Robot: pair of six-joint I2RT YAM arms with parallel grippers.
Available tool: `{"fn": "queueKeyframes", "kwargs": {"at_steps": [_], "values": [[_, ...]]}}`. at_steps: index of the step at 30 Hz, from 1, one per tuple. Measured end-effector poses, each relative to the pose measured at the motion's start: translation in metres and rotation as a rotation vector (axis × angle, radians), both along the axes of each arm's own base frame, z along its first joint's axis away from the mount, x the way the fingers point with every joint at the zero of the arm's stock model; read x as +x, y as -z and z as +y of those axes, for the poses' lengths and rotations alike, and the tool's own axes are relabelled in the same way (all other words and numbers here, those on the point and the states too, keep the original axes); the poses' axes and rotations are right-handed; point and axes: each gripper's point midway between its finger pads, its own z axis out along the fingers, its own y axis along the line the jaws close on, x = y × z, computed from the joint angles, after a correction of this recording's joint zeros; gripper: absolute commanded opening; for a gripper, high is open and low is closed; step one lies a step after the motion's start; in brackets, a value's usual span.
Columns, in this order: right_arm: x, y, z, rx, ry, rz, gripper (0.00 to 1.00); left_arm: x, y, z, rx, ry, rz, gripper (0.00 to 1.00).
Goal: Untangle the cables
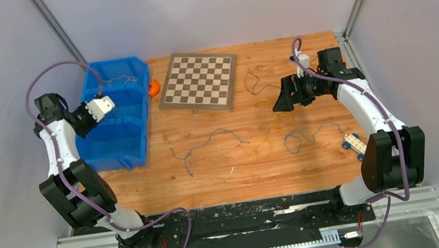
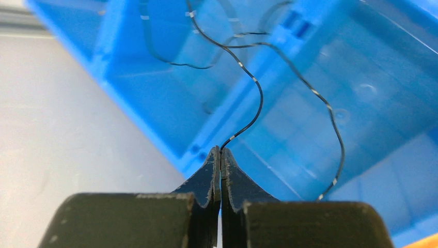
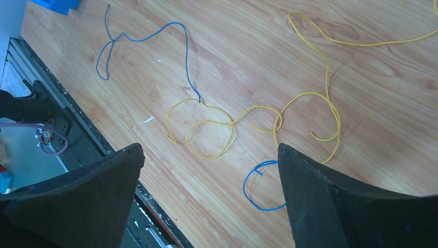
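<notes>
My left gripper (image 1: 106, 108) hangs over the blue bin (image 1: 131, 148) and is shut on the end of a thin black cable (image 2: 258, 93), which snakes away from the closed tips (image 2: 221, 152) over the bin's inside. My right gripper (image 1: 281, 101) is open and empty above the table, its jaws wide apart (image 3: 209, 150). Below it lie loose cables: a long blue one (image 3: 150, 36), a looping yellow one (image 3: 227, 124), a second yellow one (image 3: 328, 72) and a small blue loop (image 3: 253, 194). From the top they spread across the table's middle (image 1: 209, 140) (image 1: 267, 146).
A chessboard (image 1: 198, 81) lies at the back centre, with an orange object (image 1: 154, 88) beside the bin. A thin dark wire (image 1: 252, 82) lies right of the board. A white and blue block (image 1: 354, 142) sits at the right edge. The metal rail (image 1: 219, 220) runs along the front.
</notes>
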Motion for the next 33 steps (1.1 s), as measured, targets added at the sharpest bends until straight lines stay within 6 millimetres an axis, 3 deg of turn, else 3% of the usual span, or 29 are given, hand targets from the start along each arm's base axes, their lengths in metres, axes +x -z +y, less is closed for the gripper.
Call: {"fn": "queueKeyframes", "kwargs": {"at_steps": [3,6,10,17,24,27,30,33], "values": [[0.0,0.0,0.0,0.002,-0.001,0.0,1.0,0.019,-0.025,0.01,-0.013,-0.074,-0.057,0.0],[0.0,0.0,0.001,0.006,-0.004,0.002,1.0,0.051,-0.055,0.024,-0.028,-0.172,-0.14,0.0],[0.0,0.0,0.001,0.006,-0.004,0.004,1.0,0.088,-0.07,0.031,-0.038,-0.254,-0.198,0.0],[0.0,0.001,0.001,0.005,-0.004,0.004,1.0,0.121,-0.021,0.016,-0.044,-0.302,-0.147,0.0],[-0.002,0.003,0.001,0.004,-0.003,0.011,1.0,0.107,0.027,0.018,-0.003,-0.282,-0.075,0.01],[-0.002,0.003,0.001,0.005,-0.003,0.012,1.0,0.111,0.037,0.025,0.013,-0.299,-0.066,0.16],[-0.002,0.003,0.001,0.005,-0.003,0.012,1.0,0.113,0.044,0.03,0.025,-0.322,-0.046,0.38],[-0.002,0.003,0.001,0.005,-0.003,0.012,1.0,0.11,0.045,0.033,0.025,-0.338,-0.03,0.49]]}}
